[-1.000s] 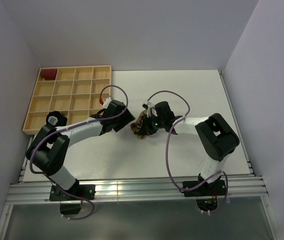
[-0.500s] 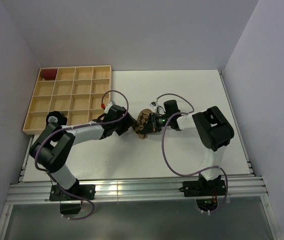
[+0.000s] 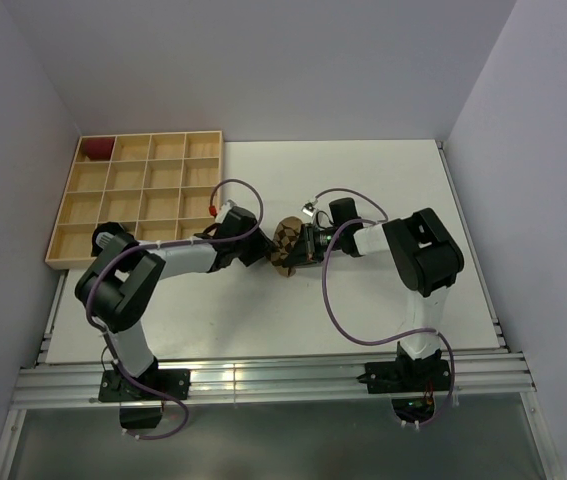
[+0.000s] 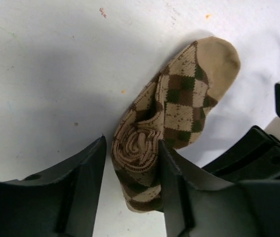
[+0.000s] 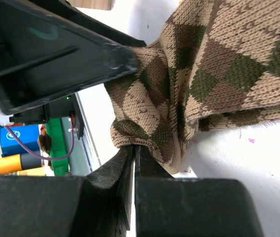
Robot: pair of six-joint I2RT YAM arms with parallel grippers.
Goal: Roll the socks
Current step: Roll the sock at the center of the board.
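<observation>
The tan argyle sock (image 3: 286, 243) lies near the middle of the table (image 3: 403, 200), about midway between its left and right edges. It is partly rolled: a tight coil at one end, with the toe laid flat beyond it. The black sock shows in no view.

The right gripper (image 5: 134, 150) is closed tight, pinching a fold of fabric at the edge of the roll. This probably pins the roll so it cannot unwind. The left gripper (image 4: 132, 144) straddles the coil with its jaws about half apart. One finger rests against the knit and the other is just beside it, so this looks like bracketing the roll more than a firm hold. It is likely placed to squeeze or turn the roll onward.

The two grippers meet at the sock from opposite sides and crowd each other. The right one's black body sits just beside the left one's finger, leaving little room to turn. A wooden tray (image 3: 138, 205) sits at the far left corner, well apart, with a small red bundle (image 3: 96, 148) in its far-left compartment.
</observation>
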